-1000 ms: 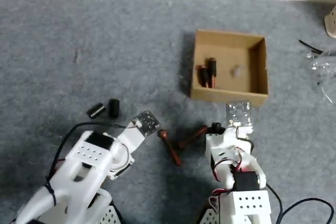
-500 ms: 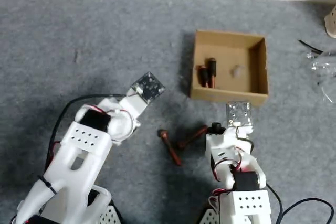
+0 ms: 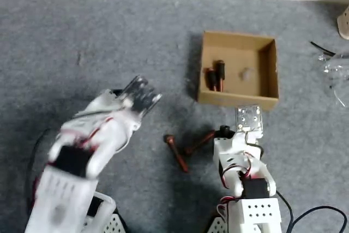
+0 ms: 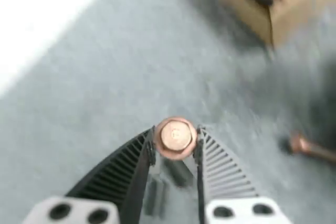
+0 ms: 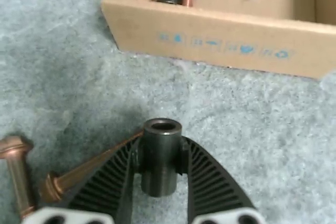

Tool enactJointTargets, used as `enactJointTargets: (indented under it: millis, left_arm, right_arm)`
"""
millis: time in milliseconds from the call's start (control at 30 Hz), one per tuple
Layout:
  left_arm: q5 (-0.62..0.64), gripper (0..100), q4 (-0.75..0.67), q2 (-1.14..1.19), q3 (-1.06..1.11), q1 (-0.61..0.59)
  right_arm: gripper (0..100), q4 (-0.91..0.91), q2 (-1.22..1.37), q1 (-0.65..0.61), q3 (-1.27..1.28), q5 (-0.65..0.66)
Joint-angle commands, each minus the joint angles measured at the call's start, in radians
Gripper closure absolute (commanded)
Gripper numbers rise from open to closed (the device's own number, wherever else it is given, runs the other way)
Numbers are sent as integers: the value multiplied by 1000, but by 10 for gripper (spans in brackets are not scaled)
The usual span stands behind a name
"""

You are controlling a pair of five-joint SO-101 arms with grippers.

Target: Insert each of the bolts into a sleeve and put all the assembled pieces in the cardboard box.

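Left claw is clamping a bolt at its tips; right claw is gripping a sleeve, open end facing up.

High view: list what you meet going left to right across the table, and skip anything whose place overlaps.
Left end effector with its gripped bolt → leftmost loose bolt → cardboard box → black wire near the right edge.

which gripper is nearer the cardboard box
Right. The right gripper sits just in front of the cardboard box's near wall; the left gripper is farther off, out to the box's side.
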Motion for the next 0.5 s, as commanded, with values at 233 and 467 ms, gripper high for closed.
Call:
enactJointTargets:
  millis: [233,467]
  left_arm:
    - [6,995,-201,-638,427,8]
    - [9,995,-275,-642,530,1]
  right_arm:
    - [994,-33,-15,7,-10,14]
    - [994,-33,-15,7,-10,14]
